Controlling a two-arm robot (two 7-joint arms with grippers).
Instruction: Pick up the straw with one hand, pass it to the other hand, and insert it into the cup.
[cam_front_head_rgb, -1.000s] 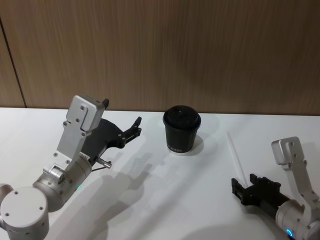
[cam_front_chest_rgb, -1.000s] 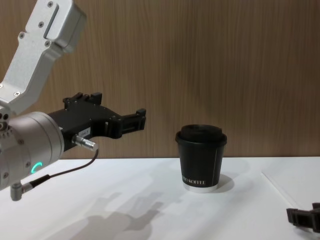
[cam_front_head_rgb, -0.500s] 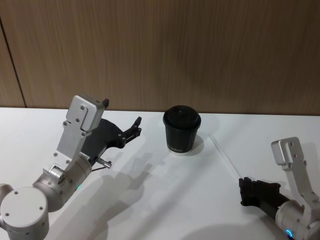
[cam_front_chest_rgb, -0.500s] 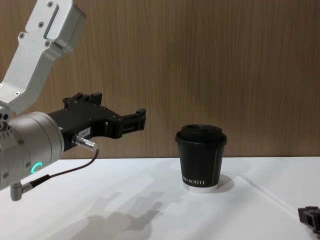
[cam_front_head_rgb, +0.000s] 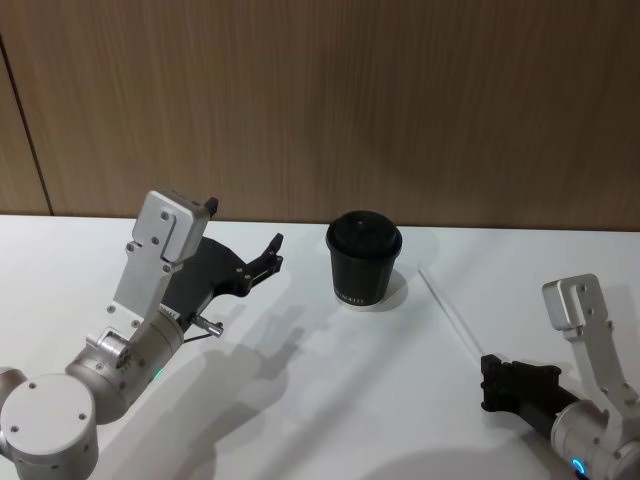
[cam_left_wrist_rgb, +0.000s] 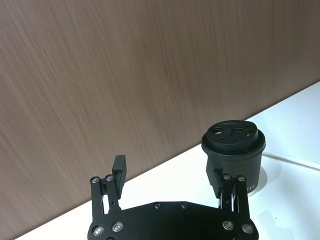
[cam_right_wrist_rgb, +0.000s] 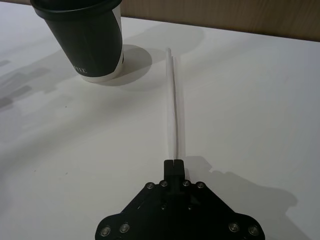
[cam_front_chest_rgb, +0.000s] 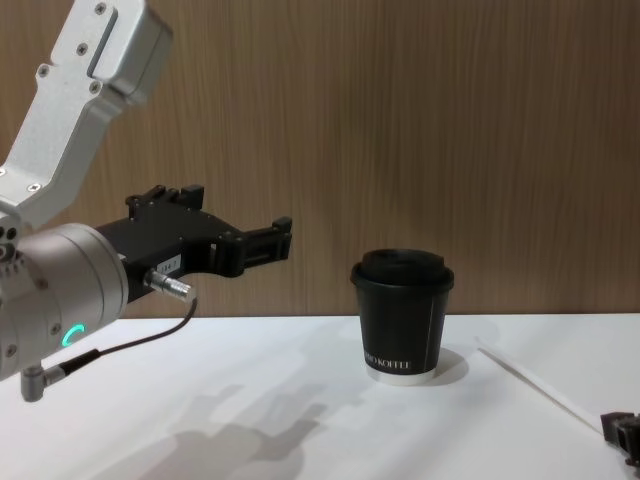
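Straw (cam_right_wrist_rgb: 173, 105): thin, straight white tube, low over the smooth white table (cam_front_head_rgb: 300, 400), right of the cup. Its long axis runs from the right gripper away toward the wall, and the far tip is near the cup's base.
Cup (cam_front_head_rgb: 363, 262): tapered black paper with a domed black lid and a white bottom rim. The white lettering low on its side is too small to read.
Right gripper (cam_right_wrist_rgb: 174, 162): all-black and blocky, fingers pressed together, pinching the straw's near end.
Left gripper (cam_left_wrist_rgb: 169, 172): black, long fingers spread, raised above the table left of the cup.
Backdrop: wood-grain wall (cam_front_head_rgb: 400, 100).
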